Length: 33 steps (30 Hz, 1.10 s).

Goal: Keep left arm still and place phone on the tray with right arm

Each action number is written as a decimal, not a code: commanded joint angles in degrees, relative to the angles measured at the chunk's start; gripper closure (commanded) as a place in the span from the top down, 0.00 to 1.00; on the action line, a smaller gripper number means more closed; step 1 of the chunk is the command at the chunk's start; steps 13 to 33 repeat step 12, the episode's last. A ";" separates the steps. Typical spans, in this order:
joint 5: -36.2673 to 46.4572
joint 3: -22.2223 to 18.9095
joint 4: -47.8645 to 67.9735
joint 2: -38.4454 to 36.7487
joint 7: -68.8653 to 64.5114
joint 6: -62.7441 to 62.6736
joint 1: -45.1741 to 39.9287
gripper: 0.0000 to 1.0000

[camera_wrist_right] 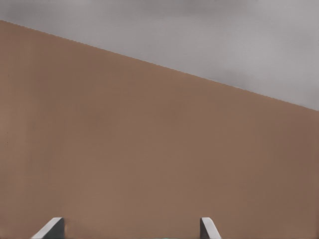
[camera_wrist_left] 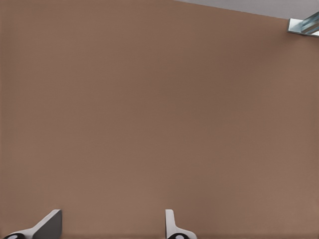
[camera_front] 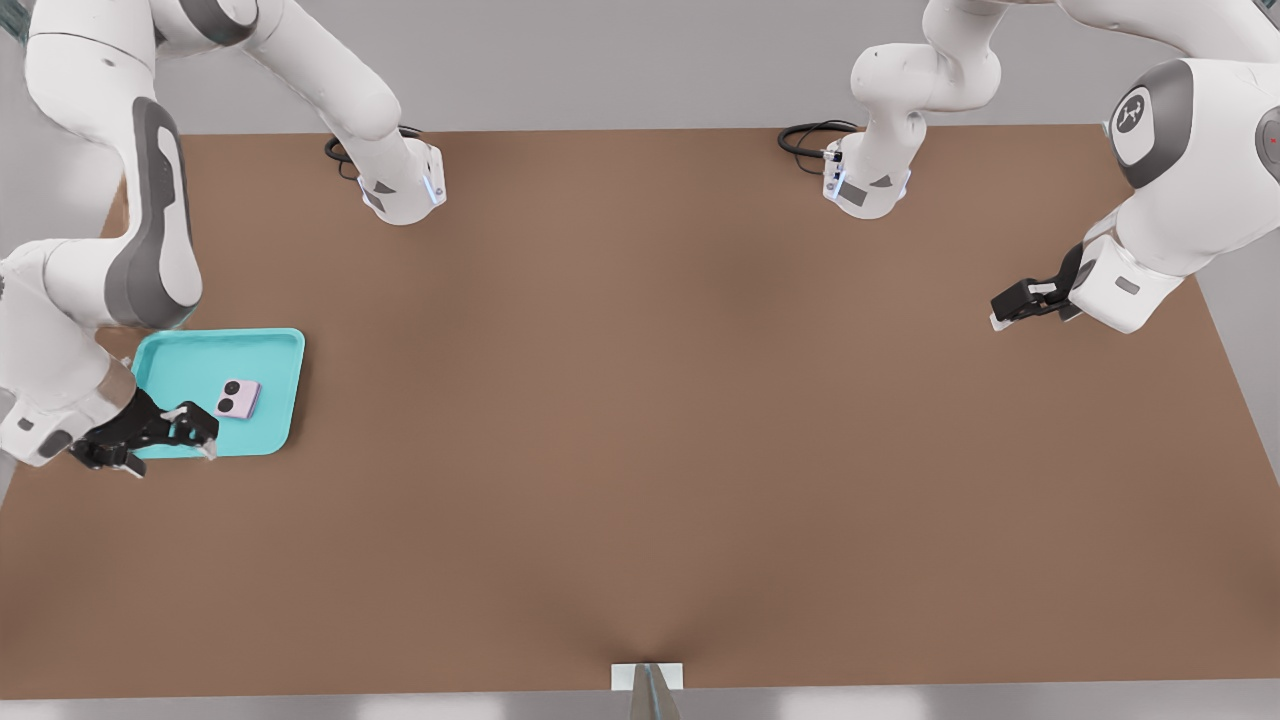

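Front view, item one: small pale pink squarish phone (camera_front: 238, 399) with rounded corners and two black round lenses, lying flat and face-down inside the turquoise, nearly square plastic tray (camera_front: 270, 360) with the low raised rim. The phone is sitting toward the tray's right half, apart from every rim. The tray is resting on the brown matte table (camera_front: 640, 420) at the front view's left, close to the table's left edge.

Item two: black two-finger gripper (camera_front: 165, 440) of the white jointed right arm (camera_front: 100, 250), hanging over the tray's near left corner, just beside the phone and not touching it. Its fingers are standing spread apart with nothing between them. In the right wrist view the two pale fingertips (camera_wrist_right: 50, 229) are showing wide apart, looking onto bare brown table surface and a grey background beyond the table edge.

Item three: black cables (camera_front: 815, 135) are lying by the arm bases at the table's far edge.
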 commanded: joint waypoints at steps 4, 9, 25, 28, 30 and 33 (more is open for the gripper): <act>11.03 -46.13 4.10 -10.76 12.12 -25.90 46.72 0.99; 12.53 -42.42 8.32 -7.86 20.40 -31.44 42.75 1.00; 12.35 -43.30 7.61 -7.77 16.42 -30.12 42.75 1.00; 12.35 -43.30 7.61 -7.77 16.42 -30.12 42.75 1.00; 12.35 -43.30 7.61 -7.77 16.42 -30.12 42.75 1.00; 12.35 -43.30 7.61 -7.77 16.42 -30.12 42.75 1.00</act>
